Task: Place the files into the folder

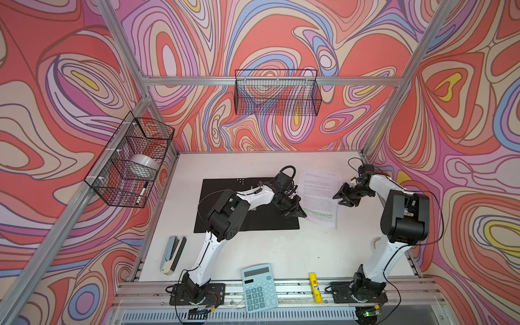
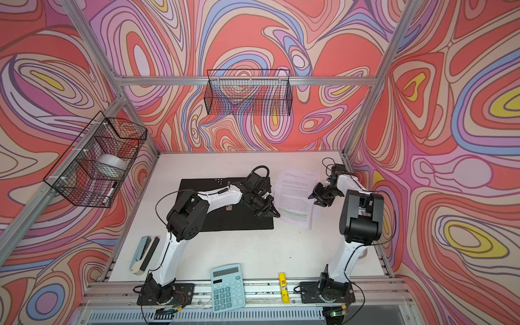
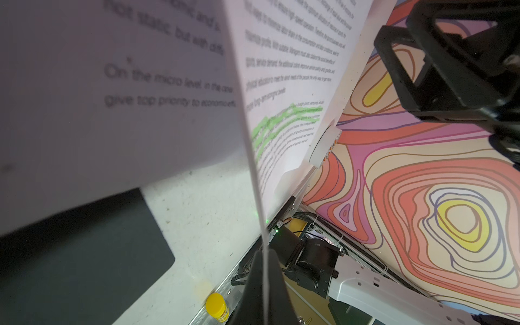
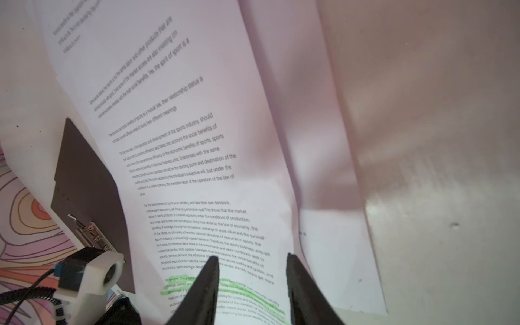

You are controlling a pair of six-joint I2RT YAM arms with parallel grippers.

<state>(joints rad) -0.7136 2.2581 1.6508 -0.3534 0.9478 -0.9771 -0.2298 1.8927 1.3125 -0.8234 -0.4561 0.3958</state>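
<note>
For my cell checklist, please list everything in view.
files: one stack, white with green highlight, right of folder
folder: one, black inside, lying open, centre
stapler: one, pale blue, front left
calculator: one, pale blue, front edge
glue stick: one, yellow, right of calculator
wire baskets: two, black, left and back rails
tape roll: one, whitish, front right
marker: one, white, left basket
left claw: one, black, shut on files
right claw: one, black, open above files

Two baskets (image 1: 118, 194) (image 1: 277, 107), one folder (image 1: 267, 222), one calculator (image 1: 259, 287), one stapler (image 1: 172, 254)
</note>
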